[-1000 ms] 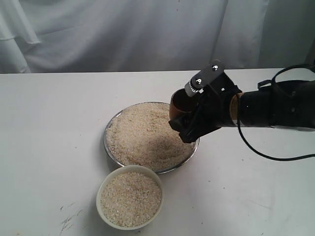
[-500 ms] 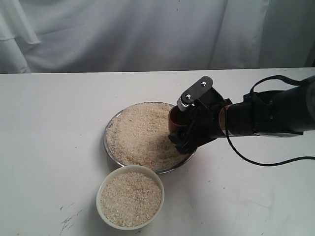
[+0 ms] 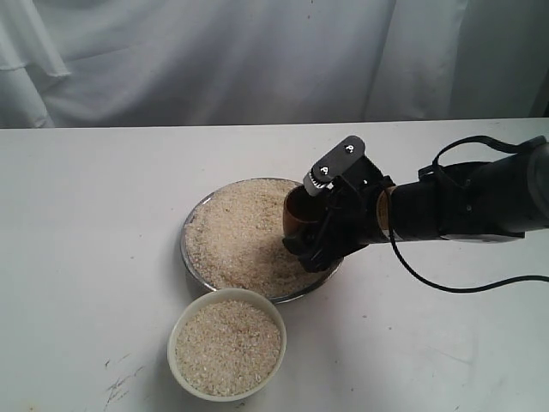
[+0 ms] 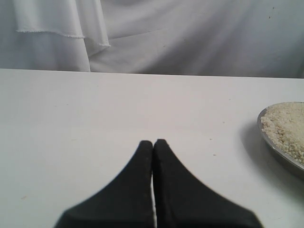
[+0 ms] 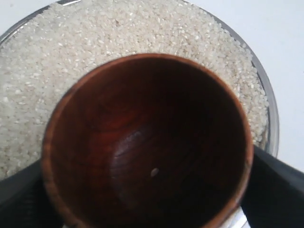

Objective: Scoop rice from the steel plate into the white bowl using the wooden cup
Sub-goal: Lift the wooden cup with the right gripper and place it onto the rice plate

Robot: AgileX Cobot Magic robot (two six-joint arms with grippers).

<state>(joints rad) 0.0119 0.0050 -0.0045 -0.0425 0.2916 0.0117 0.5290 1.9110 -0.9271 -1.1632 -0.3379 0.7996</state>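
The steel plate (image 3: 190, 225) sits mid-table, heaped with rice (image 3: 238, 232). My right gripper (image 3: 310, 233) is shut on the wooden cup (image 3: 298, 213), holding it with its mouth facing up over the rice at the plate's right side. In the right wrist view the wooden cup (image 5: 147, 142) fills the frame, nearly empty with one grain inside, with rice (image 5: 118, 33) and the plate rim (image 5: 269, 114) behind it. The white bowl (image 3: 178, 336), full of rice (image 3: 227, 347), stands just in front of the plate. My left gripper (image 4: 153, 143) is shut on nothing, over bare table left of the plate (image 4: 280, 160).
The white table (image 3: 86, 223) spreads around the dishes, backed by a pale cloth curtain (image 3: 214, 60). A black cable (image 3: 446, 285) loops from the right arm over the table. Small dark marks (image 3: 120, 382) lie near the front left edge.
My right gripper has carried the wooden cup left and down, from the plate's right rim in over the rice. Plate, bowl and left gripper have stayed put.
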